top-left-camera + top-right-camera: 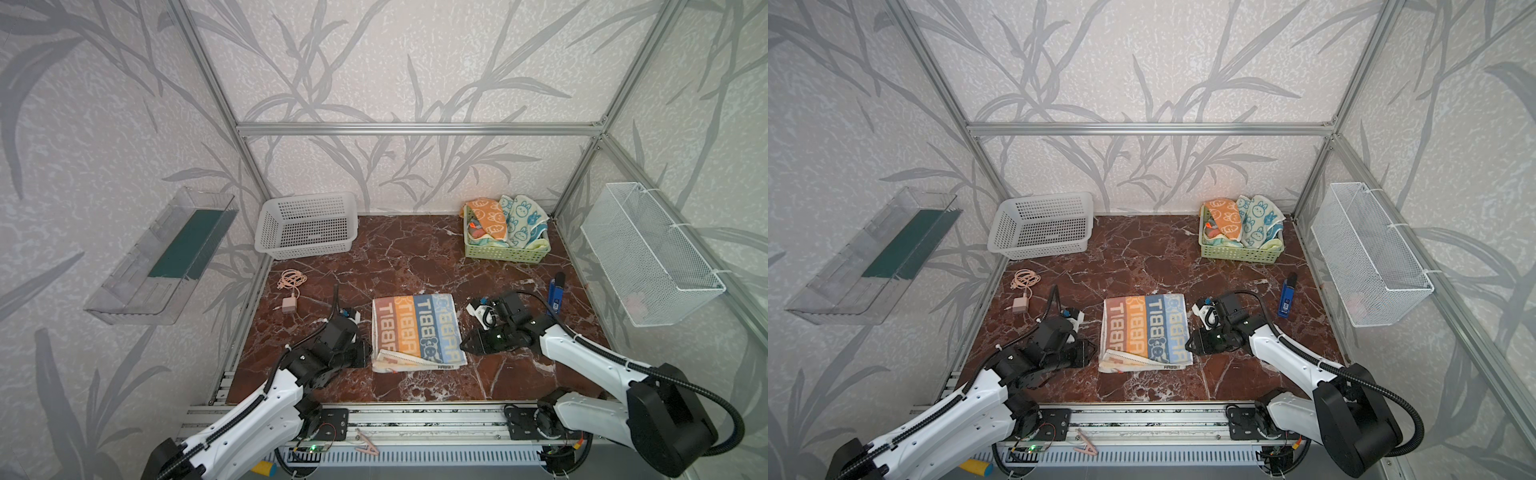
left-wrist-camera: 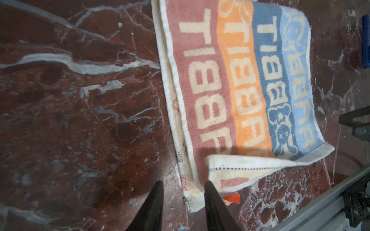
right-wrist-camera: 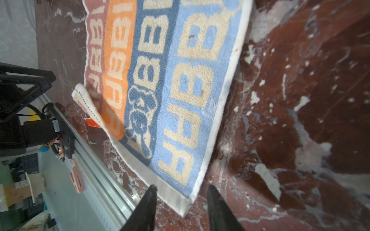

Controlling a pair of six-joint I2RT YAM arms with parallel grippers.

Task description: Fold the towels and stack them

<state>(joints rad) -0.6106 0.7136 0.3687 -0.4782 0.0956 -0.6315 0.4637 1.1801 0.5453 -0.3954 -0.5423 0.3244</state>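
Lettered towel – striped pink, orange and two blues – lies folded and flat on the marble table, towards the front edge and between my two grippers. Its front hem is turned up near the left corner, showing the pale underside.

My left gripper sits low at the towel's front left corner, jaws apart, gripping nothing. My right gripper sits at the front right corner – also parted, the cloth lying loose between its fingers.

Farther back, a pink charger lies to the left and a blue object to the right. At the back wall stand a white basket on the left and a green basket on the right, holding an orange bunny towel and a white towel with blue bunnies.
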